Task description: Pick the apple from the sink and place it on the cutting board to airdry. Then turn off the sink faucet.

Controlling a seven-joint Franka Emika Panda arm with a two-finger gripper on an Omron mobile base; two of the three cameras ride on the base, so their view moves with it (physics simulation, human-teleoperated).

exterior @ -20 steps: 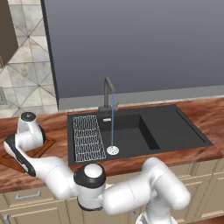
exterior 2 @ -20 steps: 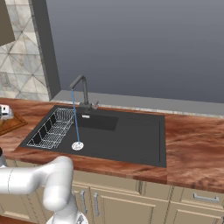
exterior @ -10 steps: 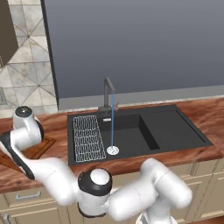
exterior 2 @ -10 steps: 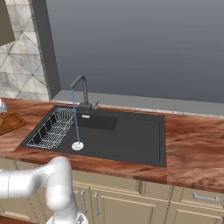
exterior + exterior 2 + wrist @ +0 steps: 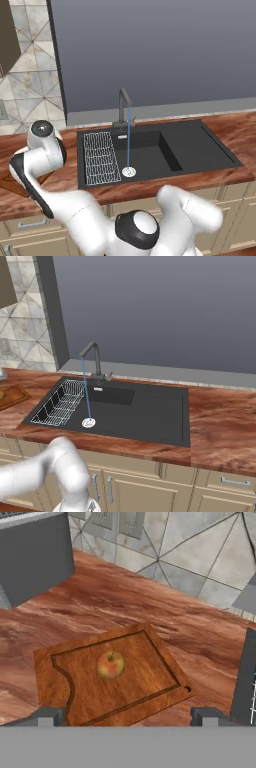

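Wide apart is how the gripper (image 5: 127,716) is seen in the hand view, its two dark fingertips set at the lower left and lower right of the frame with nothing clamped between them. Above that gap, in the middle of the frame, the apple (image 5: 111,664) is found resting on the cutting board (image 5: 150,677), its short stem pointed up toward the top of the frame; being round, no long axis can be told. The board is laid at an angle, its long axis running from the left edge toward the lower right, and it is surrounded by the glossy wooden countertop (image 5: 100,607).

In the left base view, the arm is swung to the far left, with a corner of the board (image 5: 15,184) glimpsed beneath it at the left edge. At centre frame the sink (image 5: 195,150) is seen, with the wire rack (image 5: 99,157) in its left part. From the sink faucet (image 5: 122,107) a thin blue stream of water (image 5: 128,142) is poured straight down onto the white drain strainer (image 5: 129,172).
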